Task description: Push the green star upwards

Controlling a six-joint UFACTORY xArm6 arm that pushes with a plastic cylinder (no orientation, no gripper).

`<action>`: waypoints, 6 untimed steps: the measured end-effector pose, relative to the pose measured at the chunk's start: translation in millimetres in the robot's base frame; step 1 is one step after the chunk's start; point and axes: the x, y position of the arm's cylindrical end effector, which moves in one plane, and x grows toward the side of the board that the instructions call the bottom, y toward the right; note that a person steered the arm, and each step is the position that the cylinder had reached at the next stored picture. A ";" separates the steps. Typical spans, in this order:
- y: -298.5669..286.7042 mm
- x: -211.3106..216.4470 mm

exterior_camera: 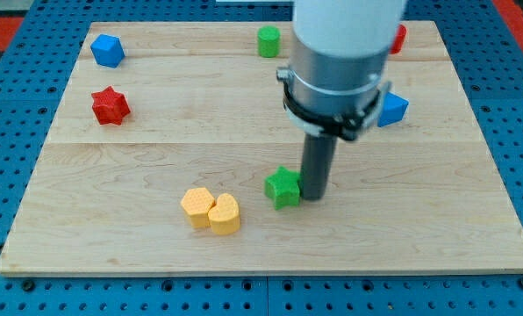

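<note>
The green star (282,187) sits a little below and right of the middle of the board, and the rod's tip (314,197) rests on the wood just at its right side, touching it or all but touching; the exact contact cannot be made out. The arm has no claw to open or close and grasps nothing: it ends in a plain dark rod that drops straight down from a grey collar and a wide white body entering from the view's top. The star is bright green with short blunt points and a flat top, standing squarely on the table. To its lower left, near but apart, two yellow blocks (211,210) lie pressed against each other, their shapes rounded and hard to name. To the right of the arm a blue block (393,108) peeks out from behind the collar. Farther up, a green block (268,41) stands near the top edge, and a red block (398,39) is half hidden by the arm. At the view's left are a red star (110,105) and, above it, a blue block (107,50). The light wooden board (402,219) lies on a blue perforated surface (7,175).
</note>
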 end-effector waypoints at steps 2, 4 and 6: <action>-7.0 34.0; -53.6 28.0; -62.6 -3.8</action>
